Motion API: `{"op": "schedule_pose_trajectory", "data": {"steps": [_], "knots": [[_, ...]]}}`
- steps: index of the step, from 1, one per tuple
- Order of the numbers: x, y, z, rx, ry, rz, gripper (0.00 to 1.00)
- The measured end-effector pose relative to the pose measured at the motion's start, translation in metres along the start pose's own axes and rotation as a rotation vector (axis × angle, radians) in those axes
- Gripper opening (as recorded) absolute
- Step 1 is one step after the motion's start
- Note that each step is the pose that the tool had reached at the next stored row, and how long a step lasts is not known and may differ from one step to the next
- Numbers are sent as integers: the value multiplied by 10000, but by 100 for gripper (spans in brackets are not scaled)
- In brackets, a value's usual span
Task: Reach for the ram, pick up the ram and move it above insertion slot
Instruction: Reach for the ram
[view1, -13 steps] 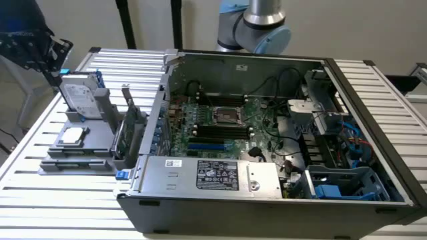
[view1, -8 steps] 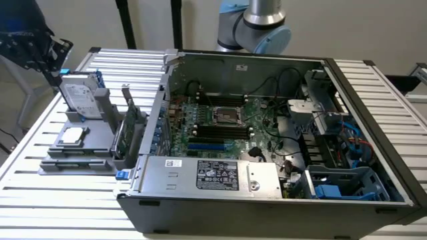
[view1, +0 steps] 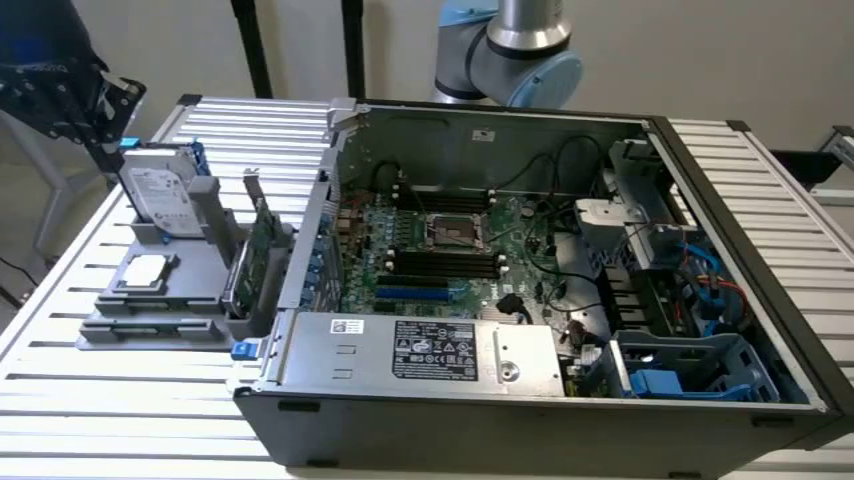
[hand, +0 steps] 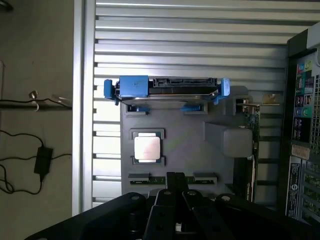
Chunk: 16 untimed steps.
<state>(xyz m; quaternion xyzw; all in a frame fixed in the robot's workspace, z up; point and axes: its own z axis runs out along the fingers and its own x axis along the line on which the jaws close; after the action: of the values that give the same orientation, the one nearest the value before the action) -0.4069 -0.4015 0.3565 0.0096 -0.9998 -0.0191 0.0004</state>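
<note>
Ram (view1: 147, 326) lay in the front holder of the grey fixture (view1: 134, 305) on the table (view1: 40, 385), at the exterior view's left of the open computer case (view1: 534, 420). End effector (hand: 175, 178) hung above it, fingers closed and empty. Descending like this risked striking the module's edge instead of straddling it.
</note>
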Motion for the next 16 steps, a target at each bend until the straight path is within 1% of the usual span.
{"op": "schedule_pose_trajectory", "data": {"steps": [5,7,10,14,16], "knots": [[0,-1,-1,1,2,1,11],[-3,-17,-1,0,2,1,11],[-38,-106,3,0,26,2,11],[-83,-246,15,-1,76,4,11],[-104,-298,34,-2,92,-2,11]]}}
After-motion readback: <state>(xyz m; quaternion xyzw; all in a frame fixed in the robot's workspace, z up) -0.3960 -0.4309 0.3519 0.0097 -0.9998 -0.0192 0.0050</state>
